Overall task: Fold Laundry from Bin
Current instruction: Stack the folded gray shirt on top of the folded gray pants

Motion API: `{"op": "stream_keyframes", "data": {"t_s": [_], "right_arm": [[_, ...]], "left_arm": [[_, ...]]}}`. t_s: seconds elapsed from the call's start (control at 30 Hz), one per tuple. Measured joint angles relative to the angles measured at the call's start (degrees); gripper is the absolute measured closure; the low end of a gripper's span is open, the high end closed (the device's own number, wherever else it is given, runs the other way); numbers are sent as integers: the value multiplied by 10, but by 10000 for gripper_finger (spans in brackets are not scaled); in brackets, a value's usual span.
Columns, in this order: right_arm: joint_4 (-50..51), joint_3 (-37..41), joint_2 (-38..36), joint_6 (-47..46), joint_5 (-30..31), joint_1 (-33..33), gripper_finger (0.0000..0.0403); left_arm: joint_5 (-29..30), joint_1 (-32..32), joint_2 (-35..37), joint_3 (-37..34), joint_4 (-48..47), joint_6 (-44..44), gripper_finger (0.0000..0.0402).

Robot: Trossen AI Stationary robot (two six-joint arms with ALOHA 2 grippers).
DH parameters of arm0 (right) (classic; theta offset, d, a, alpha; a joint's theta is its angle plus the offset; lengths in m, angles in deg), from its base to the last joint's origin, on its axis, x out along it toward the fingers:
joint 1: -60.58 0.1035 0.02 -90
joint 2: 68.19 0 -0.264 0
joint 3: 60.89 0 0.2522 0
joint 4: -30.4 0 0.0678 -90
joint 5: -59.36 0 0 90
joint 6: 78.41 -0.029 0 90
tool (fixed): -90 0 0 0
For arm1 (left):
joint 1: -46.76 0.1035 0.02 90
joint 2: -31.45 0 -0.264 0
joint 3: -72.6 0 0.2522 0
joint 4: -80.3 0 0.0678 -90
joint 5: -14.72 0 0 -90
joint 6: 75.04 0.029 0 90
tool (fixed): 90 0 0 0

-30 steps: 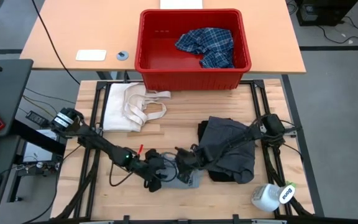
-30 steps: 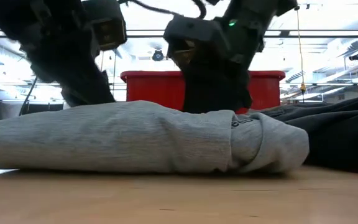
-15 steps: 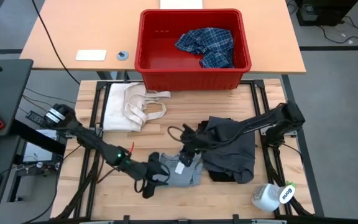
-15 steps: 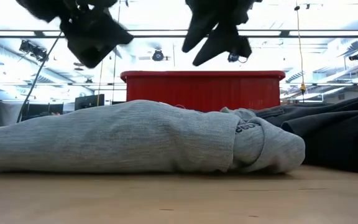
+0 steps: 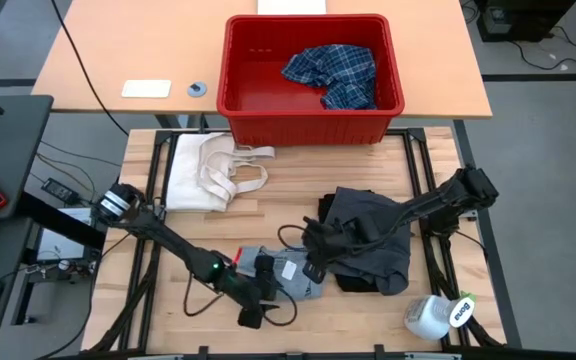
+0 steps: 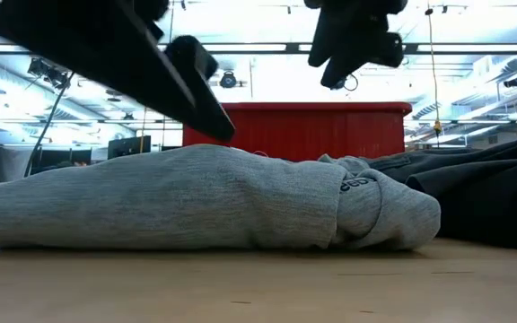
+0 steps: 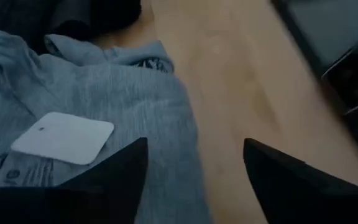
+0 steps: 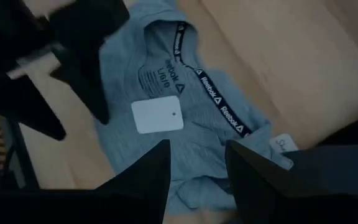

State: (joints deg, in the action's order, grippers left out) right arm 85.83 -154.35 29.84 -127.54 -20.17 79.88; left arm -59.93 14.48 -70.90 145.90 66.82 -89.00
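On the table (image 5: 168,300) the light grey garment (image 5: 286,275) lies folded, both arms above it: left gripper (image 7: 194,163) with fingers spread and empty, right gripper (image 8: 196,162) likewise released. Beside it rests the dark grey garment (image 5: 373,240). The plaid shirt (image 5: 333,72) waits in the bin (image 5: 313,125), probably next.

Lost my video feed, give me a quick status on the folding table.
Left gripper and right gripper open, above the folded light grey garment. Plaid shirt waits in red bin. Nothing in the way.
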Motion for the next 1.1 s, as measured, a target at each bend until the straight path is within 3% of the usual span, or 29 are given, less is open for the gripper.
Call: {"op": "stream_keyframes", "data": {"t_s": [0.27, 0.57, 0.73, 0.97, 1.1], "right_arm": [[20, 0, -2, -39, 19, 26, 242], [21, 0, -2, -55, 13, 35, 242], [23, 0, -20, -82, 20, 48, 242], [55, 0, -53, -118, 89, 70, 242], [94, 0, -70, -142, 96, 72, 242]], "left_arm": [[31, 7, -31, 22, -45, 104, 65], [52, 13, -75, 23, -84, 92, 74], [80, 26, -70, 22, -107, 59, 146], [91, 43, -63, 23, -140, 57, 348], [85, 55, -35, 19, -135, 55, 349]]}}
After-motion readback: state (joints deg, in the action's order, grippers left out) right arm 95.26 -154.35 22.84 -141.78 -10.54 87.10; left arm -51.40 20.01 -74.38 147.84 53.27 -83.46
